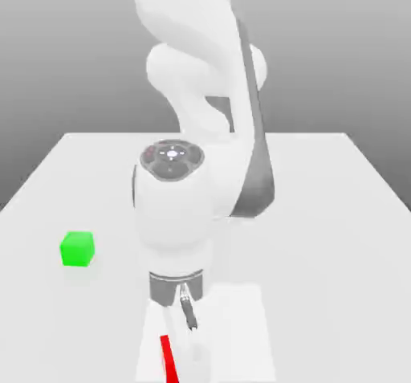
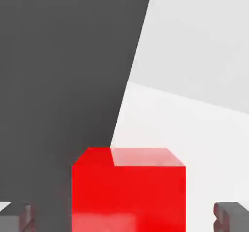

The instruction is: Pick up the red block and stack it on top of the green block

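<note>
We saw the white table (image 1: 337,213) spread beneath everything, and over it the white arm (image 1: 193,92) bent forward and down, its bulky wrist housing hanging low near the table's front edge. Below that housing the claw (image 1: 183,349) pointed at the tabletop, a dark finger (image 1: 189,313) showing at its side.

From the hand view, the claw (image 2: 127,215) stood with one grey fingertip (image 2: 14,216) on each side of the red block (image 2: 129,192) — and daylight showed between each tip and the block's faces. So the jaws were partway apart, straddling the block without pressing it; we could not see any contact. The block sat squarely between the tips, resting on the table.

In the exterior view only a red sliver of that block (image 1: 168,359) peeked out just beside the finger, directly under the claw.

The green block (image 1: 77,249) lay well apart from the claw — off toward the exterior view's left, alone on the bare tabletop.
</note>
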